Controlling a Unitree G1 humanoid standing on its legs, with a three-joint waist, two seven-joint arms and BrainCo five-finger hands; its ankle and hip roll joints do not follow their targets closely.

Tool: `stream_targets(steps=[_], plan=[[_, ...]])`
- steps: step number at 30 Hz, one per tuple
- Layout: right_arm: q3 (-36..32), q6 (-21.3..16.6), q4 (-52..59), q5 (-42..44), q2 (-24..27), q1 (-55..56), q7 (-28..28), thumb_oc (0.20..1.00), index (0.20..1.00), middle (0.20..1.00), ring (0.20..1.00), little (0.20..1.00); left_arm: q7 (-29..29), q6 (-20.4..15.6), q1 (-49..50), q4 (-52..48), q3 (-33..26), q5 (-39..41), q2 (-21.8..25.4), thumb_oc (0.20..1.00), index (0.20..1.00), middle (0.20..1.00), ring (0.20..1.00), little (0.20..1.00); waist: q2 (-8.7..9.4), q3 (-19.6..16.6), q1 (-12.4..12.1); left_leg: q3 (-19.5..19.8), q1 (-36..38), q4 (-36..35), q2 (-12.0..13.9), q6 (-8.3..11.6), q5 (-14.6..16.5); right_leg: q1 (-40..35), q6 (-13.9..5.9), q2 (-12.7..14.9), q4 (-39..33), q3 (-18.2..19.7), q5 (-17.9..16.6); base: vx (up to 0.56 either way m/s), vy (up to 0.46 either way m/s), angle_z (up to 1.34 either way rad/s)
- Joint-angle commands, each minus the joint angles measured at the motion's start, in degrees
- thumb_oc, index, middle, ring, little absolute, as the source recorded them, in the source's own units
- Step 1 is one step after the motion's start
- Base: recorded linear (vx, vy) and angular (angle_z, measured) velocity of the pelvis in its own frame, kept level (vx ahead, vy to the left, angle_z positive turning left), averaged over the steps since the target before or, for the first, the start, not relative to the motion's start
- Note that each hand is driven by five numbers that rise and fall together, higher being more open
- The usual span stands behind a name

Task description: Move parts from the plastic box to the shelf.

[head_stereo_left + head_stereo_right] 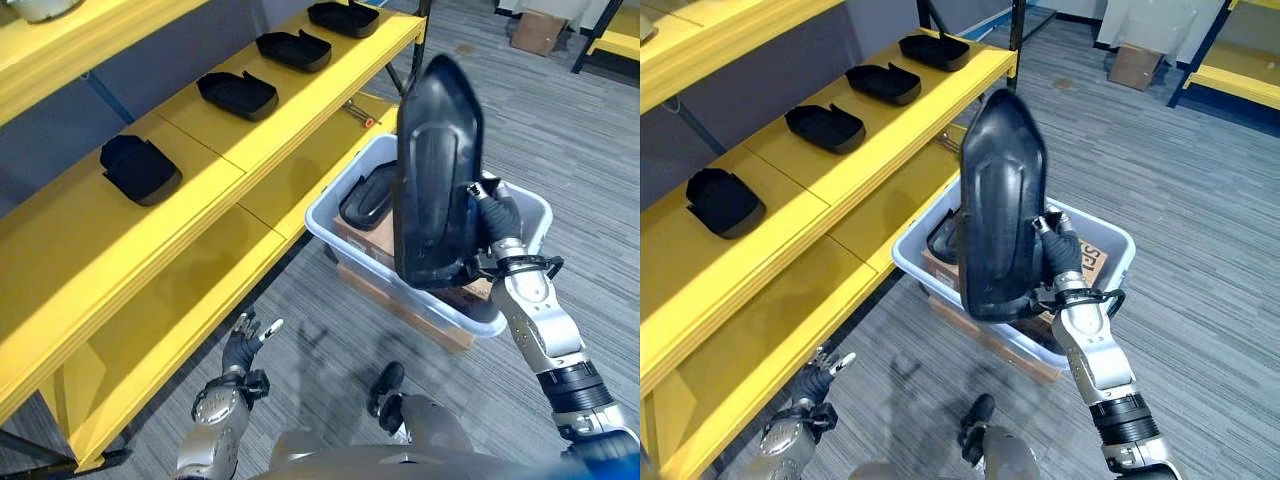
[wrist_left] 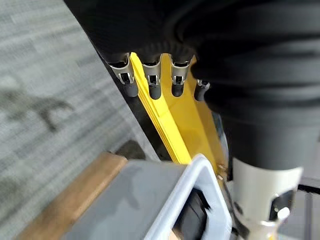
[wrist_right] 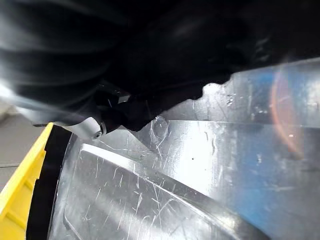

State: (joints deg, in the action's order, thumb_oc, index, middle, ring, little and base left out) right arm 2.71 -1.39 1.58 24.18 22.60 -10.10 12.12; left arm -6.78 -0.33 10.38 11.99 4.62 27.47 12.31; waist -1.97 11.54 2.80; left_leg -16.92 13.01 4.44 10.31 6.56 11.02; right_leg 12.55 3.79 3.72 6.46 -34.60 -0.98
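R hand (image 1: 492, 222) grips a large black moulded part (image 1: 436, 180), held upright above the grey plastic box (image 1: 525, 205); fingers curl round its edge. Another black part (image 1: 368, 195) lies in the box, which sits on a cardboard carton (image 1: 400, 305). Four black parts (image 1: 238, 94) sit in a row on the yellow shelf (image 1: 270, 130). L hand (image 1: 245, 345) hangs low by the shelf's lower tier, fingers loosely spread, holding nothing.
L wrist view: fingers (image 2: 150, 80) straight, box rim (image 2: 190, 185) past them.
R wrist view: scratched face of the held dark part (image 3: 165, 60) close up.
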Motion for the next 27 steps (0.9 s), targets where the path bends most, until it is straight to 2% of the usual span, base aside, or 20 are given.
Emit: stream_targets(steps=[1,3,5,8,9,11,12,13,14,15,16,17,19,20,22,23,27], plan=[[1.24,-3.69,4.40,1.47,1.19,-1.12,-1.07,0.200,0.200,0.200,0.200,0.200,0.90,-2.18,6.03,-6.38,-1.90,-1.66,3.29,1.000,1.000,1.000,1.000,1.000,-0.55,-4.76,-1.78,3.00,-6.56,-6.12,2.17,-0.69,-10.71,-6.92,-10.22,10.55,2.15,1.31,2.26,-0.03,0.251,-0.58],[0.62,-3.16,4.00,1.92,0.33,0.09,-1.32,0.200,0.200,0.200,0.200,0.200,0.81,-2.02,7.22,-6.26,-2.84,-1.36,3.52,1.000,1.000,1.000,1.000,1.000,0.76,-4.20,-4.07,4.57,-8.42,-6.04,-0.68,-2.01,-9.22,-8.70,-11.94,13.09,0.22,-0.55,-0.59,-0.06,0.315,0.16],[0.45,-2.75,3.56,1.13,-0.38,0.27,-1.25,0.200,0.200,0.200,0.200,0.200,0.73,-1.84,7.61,-6.35,-3.77,-1.67,3.97,1.000,1.000,1.000,1.000,1.000,1.56,-3.90,-5.28,5.96,-9.11,-5.98,-2.54,-2.99,-8.42,-9.64,-13.11,14.48,-0.84,-0.96,-2.32,-0.04,0.242,0.74],[0.12,-2.49,3.11,1.28,-1.32,0.62,-1.58,0.200,0.200,0.200,0.200,0.200,0.51,-1.92,7.75,-6.93,-5.06,-1.84,4.48,1.000,1.000,1.000,1.000,1.000,2.87,-3.29,-6.65,7.85,-10.80,-4.05,-5.01,-4.22,-6.94,-11.10,-14.40,16.18,-2.17,-0.97,-4.20,-0.03,0.183,0.32],[0.08,-2.49,3.10,1.28,-1.38,0.64,-1.61,0.200,0.200,0.200,0.200,0.200,0.51,-1.89,7.78,-6.98,-5.07,-1.83,4.55,1.000,1.000,1.000,1.000,1.000,2.98,-3.28,-6.55,7.98,-10.93,-3.82,-5.14,-4.33,-6.81,-11.19,-14.51,16.30,-2.26,-1.08,-4.33,-0.02,0.224,0.19],[-1.28,-2.59,2.99,1.28,-2.33,1.53,-1.48,0.200,0.200,0.200,0.200,0.200,0.33,-2.21,7.23,-7.52,-5.67,-2.33,4.92,1.000,1.000,1.000,1.000,1.000,3.69,-2.92,-7.47,10.10,-12.31,-2.23,-7.93,-5.73,-5.56,-12.40,-15.80,18.44,-2.75,-0.80,-6.52,-0.01,0.295,0.21],[-2.22,-2.74,3.01,1.10,-2.67,2.13,-1.32,0.200,0.200,0.200,0.200,0.200,0.16,-2.45,6.89,-7.70,-6.11,-2.64,5.33,1.000,1.000,1.000,1.000,1.000,3.78,-2.74,-7.39,10.93,-12.67,-2.02,-8.60,-6.12,-5.44,-12.36,-16.13,18.88,-2.35,0.55,-7.06,0.02,0.337,0.63],[-3.38,-3.01,3.29,0.92,-3.39,3.40,-1.29,0.200,0.200,0.200,0.200,0.200,0.26,-2.69,6.40,-7.79,-6.43,-3.19,6.08,1.000,1.000,1.000,1.000,1.000,3.61,-2.68,-6.76,12.53,-12.57,-2.78,-9.60,-6.90,-5.56,-11.73,-16.01,18.77,-0.55,4.75,-6.32,0.02,0.245,0.80],[-3.40,-3.01,3.31,0.91,-3.43,3.43,-1.30,0.200,0.200,0.200,0.200,0.200,0.26,-2.70,6.40,-7.78,-6.43,-3.20,6.11,1.000,1.000,1.000,1.000,1.000,3.66,-2.69,-6.83,12.47,-12.53,-2.86,-9.64,-6.93,-5.58,-11.59,-16.03,18.85,-0.34,4.87,-6.21,-0.03,0.250,0.93],[-3.97,-3.18,3.49,0.66,-3.88,4.29,-1.44,0.200,0.200,0.200,0.200,0.200,0.39,-2.82,5.96,-7.71,-6.29,-4.10,6.70,1.000,1.000,1.000,1.000,1.000,3.82,-2.60,-6.17,13.06,-13.05,-3.50,-10.62,-7.69,-7.03,-10.53,-15.00,18.69,0.75,7.96,-6.95,-0.03,0.148,0.64],[-4.14,-3.28,3.66,0.46,-4.10,4.76,-1.62,0.200,0.200,0.200,0.200,0.200,0.46,-2.93,5.71,-7.57,-6.37,-4.61,7.32,1.000,1.000,1.000,1.000,1.000,3.61,-2.66,-5.55,14.25,-12.82,-4.41,-10.90,-7.93,-7.38,-9.80,-14.55,17.20,1.19,11.86,-6.23,0.17,0.267,0.79],[-5.73,-4.02,4.50,2.07,-4.88,8.11,-2.88,0.200,0.200,0.200,0.200,0.200,1.22,-2.93,4.62,-6.16,-5.54,-5.39,8.41,1.000,1.000,1.000,1.000,1.000,3.33,-2.93,-1.56,19.77,-12.23,-5.96,-11.64,-8.52,-8.55,-6.89,-12.24,5.87,0.59,30.24,0.04,0.22,0.176,1.05],[-5.75,-4.02,4.53,2.07,-4.89,8.14,-2.89,0.200,0.200,0.200,0.200,0.200,1.23,-2.95,4.60,-6.13,-5.53,-5.38,8.42,1.000,1.000,1.000,1.000,1.000,3.33,-3.05,-1.61,19.73,-12.37,-6.00,-11.61,-8.48,-8.66,-6.69,-12.19,5.84,0.63,30.29,-0.03,0.15,0.082,1.95],[-6.27,-3.99,5.70,3.09,-4.93,10.88,-4.00,0.200,0.200,0.200,0.200,0.200,1.83,-2.84,5.71,-6.50,-6.00,-5.57,8.23,1.000,1.000,1.000,1.000,1.000,4.05,-2.99,-0.74,20.75,-11.67,-7.20,-12.35,-8.68,-9.06,-5.95,-11.35,2.20,-2.22,31.30,0.15,0.18,0.049,1.31],[-6.47,-3.97,5.45,3.81,-4.70,11.61,-5.03,0.200,0.200,0.200,0.200,0.200,2.12,-2.79,6.49,-6.56,-7.07,-5.71,8.25,1.000,1.000,1.000,1.000,1.000,4.44,-2.80,0.35,22.07,-10.76,-9.24,-13.07,-8.80,-9.96,-0.84,-11.86,-1.03,-7.61,33.31,-4.33,0.31,-0.004,-0.28],[-6.09,-4.10,5.38,3.55,-4.36,11.24,-5.21,0.200,0.200,0.200,0.200,0.200,2.08,-3.11,6.32,-6.02,-7.06,-5.58,8.21,1.000,1.000,1.000,1.000,1.000,4.47,-1.99,0.87,23.67,-9.76,-9.37,-13.06,-8.75,-9.63,1.66,-12.50,-1.60,-9.16,36.36,-6.07,0.25,-0.046,-0.25],[-6.32,-3.89,6.61,3.75,-3.85,13.23,-6.33,0.200,0.200,0.200,0.200,0.200,2.46,-3.53,7.16,-5.69,-6.79,-5.81,7.41,1.000,1.000,1.000,1.000,1.000,5.18,-2.04,1.38,24.93,-7.78,-9.44,-13.30,-8.51,-8.14,-0.19,-12.02,-1.78,-8.39,38.13,-5.97,0.19,-0.083,0.38]])
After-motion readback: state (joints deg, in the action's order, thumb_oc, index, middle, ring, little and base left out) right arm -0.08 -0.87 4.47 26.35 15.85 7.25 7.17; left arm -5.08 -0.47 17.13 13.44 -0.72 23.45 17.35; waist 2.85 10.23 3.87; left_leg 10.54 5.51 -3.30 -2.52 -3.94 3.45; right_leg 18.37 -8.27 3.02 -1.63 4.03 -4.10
